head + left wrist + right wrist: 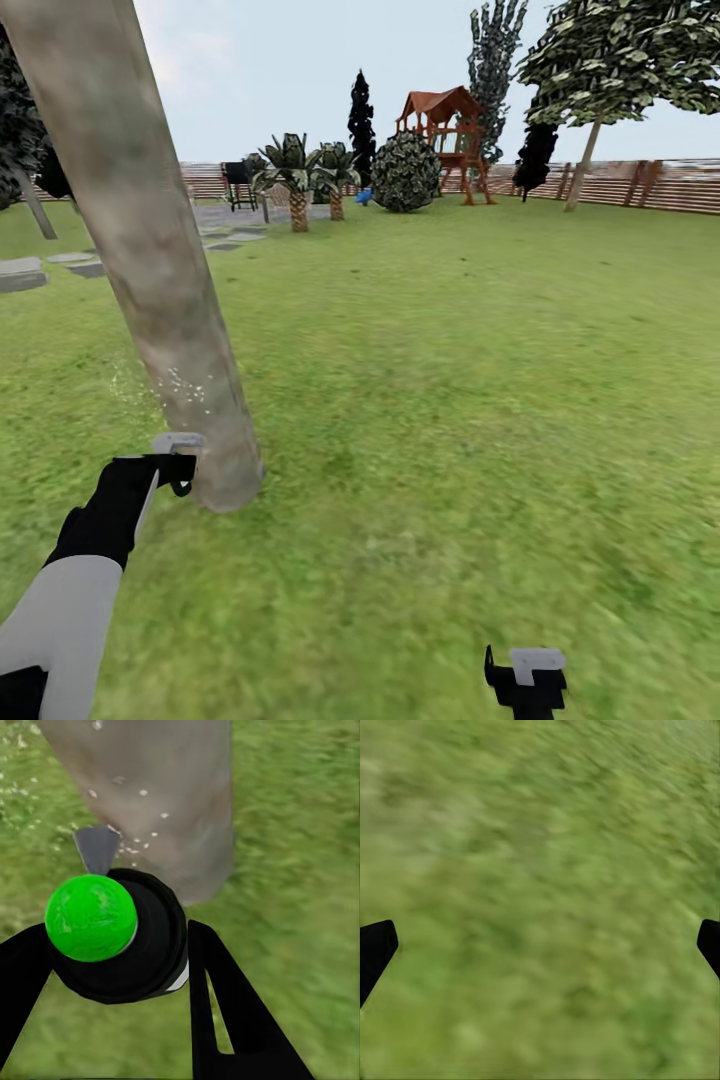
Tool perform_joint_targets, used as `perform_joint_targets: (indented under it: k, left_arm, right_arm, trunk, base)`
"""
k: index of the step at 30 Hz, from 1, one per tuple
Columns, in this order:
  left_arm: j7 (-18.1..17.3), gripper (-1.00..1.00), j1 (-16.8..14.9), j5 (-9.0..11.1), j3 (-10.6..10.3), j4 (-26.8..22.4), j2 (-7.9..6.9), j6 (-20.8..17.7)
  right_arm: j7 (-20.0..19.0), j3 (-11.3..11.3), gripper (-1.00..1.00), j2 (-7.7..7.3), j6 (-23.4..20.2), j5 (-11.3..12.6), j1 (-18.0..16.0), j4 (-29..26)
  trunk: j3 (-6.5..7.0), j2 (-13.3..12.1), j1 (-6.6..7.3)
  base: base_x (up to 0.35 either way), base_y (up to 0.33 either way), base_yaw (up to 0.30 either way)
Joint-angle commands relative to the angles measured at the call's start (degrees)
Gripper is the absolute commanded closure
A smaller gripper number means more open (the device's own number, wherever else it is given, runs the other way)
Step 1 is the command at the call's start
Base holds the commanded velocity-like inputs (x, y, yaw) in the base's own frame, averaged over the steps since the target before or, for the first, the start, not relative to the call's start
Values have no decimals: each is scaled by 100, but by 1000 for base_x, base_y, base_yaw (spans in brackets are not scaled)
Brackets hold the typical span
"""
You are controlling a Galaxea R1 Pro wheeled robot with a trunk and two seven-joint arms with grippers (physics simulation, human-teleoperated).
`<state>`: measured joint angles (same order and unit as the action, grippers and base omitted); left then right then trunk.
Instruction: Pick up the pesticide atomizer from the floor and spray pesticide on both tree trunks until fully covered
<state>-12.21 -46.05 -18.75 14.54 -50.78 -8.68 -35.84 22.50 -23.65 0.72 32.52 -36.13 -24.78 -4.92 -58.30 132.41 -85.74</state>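
A thick, mottled grey-brown tree trunk (pixel 150 250) leans up from the lawn right in front of me. My left gripper (pixel 175 468) hangs just left of its base. In the left wrist view that gripper (pixel 120 975) is shut on the pesticide atomizer (pixel 150 945), a black cylinder whose round top shows green, its grey nozzle (pixel 97 847) aimed at the trunk (pixel 165 795). Whitish pesticide specks (pixel 185 385) dot the lower bark and drift around the nozzle as pesticide (pixel 127 844). The second tree (pixel 585 150) stands far off by the fence. My right gripper (pixel 525 680) is open over bare grass, as the right wrist view (pixel 540 952) confirms.
A wooden playhouse (pixel 445 130), a round bush (pixel 405 172) and palm plants (pixel 300 190) stand at the back before the slat fence (pixel 640 185). Stone slabs (pixel 20 272) lie at far left. Open lawn stretches between me and the far tree.
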Motion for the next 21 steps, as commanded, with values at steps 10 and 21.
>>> perform_joint_targets:
  k: [10, 21]
  left_arm:
    - [428, 100, 61, 58, -33, 397, 461, 41]
    - [1008, 100, 66, 59, 249, 1511, 343, 1068]
  right_arm:
    - [-5, 0, -100, -1, 0, -7, 0, 9]
    - [-26, 6, -100, 43, 0, 0, 0, 52]
  trunk:
    - [0, 0, 0]
    - [0, 0, 0]
  base:
    - [8, -4, 34]
    - [27, 0, 0]
